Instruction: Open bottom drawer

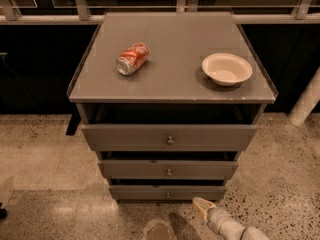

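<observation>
Grey cabinet (pixel 175 44) with three drawers, standing on a speckled stone floor (pixel 45 154). The bottom drawer (pixel 145 192) is the lowest and narrowest front, close to the floor, with a small round knob (pixel 168 194) at its centre. It appears shut or nearly so, so the task is judged not yet begun.

The gripper (pixel 201 207) sits low in the view, right of centre, just below and to the right of the bottom drawer's front and apart from it. It is not on the knob. Whether it is set wide or narrow cannot be told from this view.

Risks noted:
- The knob is small, and a poorly centred grasp would likely slip off under pull.
- The middle drawer (pixel 130 169) has its own knob directly above. An approach that comes in high could take the wrong one.
- The arm comes in from the right at an angle. A slanted pull may bind the drawer in its runners.
- Clearance to the floor looks slight, so scraping is possible.
- A sharp tug could jolt the cabinet. The red can (pixel 133 59) lies on its side on top and may roll; the bowl (pixel 226 69) looks more stable
</observation>
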